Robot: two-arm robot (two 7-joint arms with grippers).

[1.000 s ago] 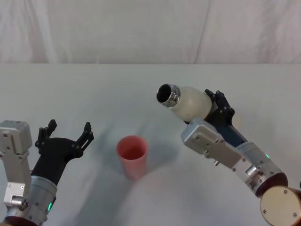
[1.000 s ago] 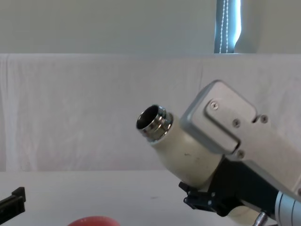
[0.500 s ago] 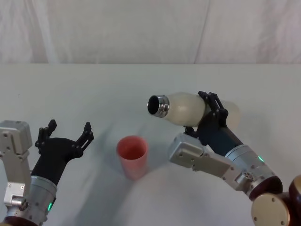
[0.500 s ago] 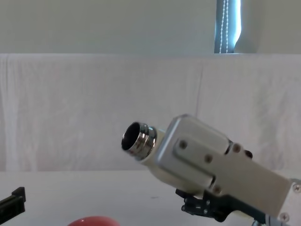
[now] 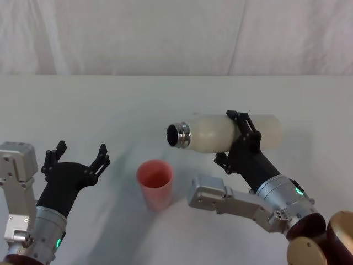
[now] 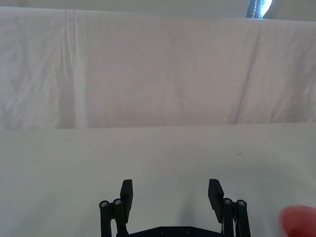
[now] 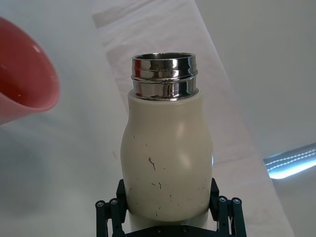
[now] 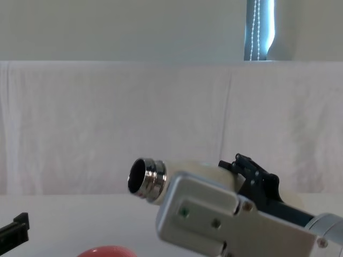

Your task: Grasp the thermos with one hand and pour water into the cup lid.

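Observation:
The cream-white thermos [image 5: 220, 132] lies nearly level in the air, its chrome neck [image 5: 179, 135] pointing left, above and to the right of the pink cup lid [image 5: 155, 184] on the table. My right gripper [image 5: 242, 138] is shut on its body. In the right wrist view the thermos [image 7: 168, 158] sits between the black fingers [image 7: 111, 215], with the cup lid [image 7: 22, 81] off to one side. In the chest view the thermos neck [image 8: 146, 179] shows above the cup lid's rim [image 8: 107, 251]. My left gripper [image 5: 77, 157] stands open at the left, holding nothing.
A white cloth hangs as a backdrop [image 5: 165, 33] behind the table. In the left wrist view the open left fingers [image 6: 127, 195] face bare cloth, with the cup lid's edge [image 6: 301, 222] at the corner.
The right arm has tipped the thermos from slanting upward to almost horizontal, and its mouth has moved left and lower, closer to the cup lid. The left arm has not moved.

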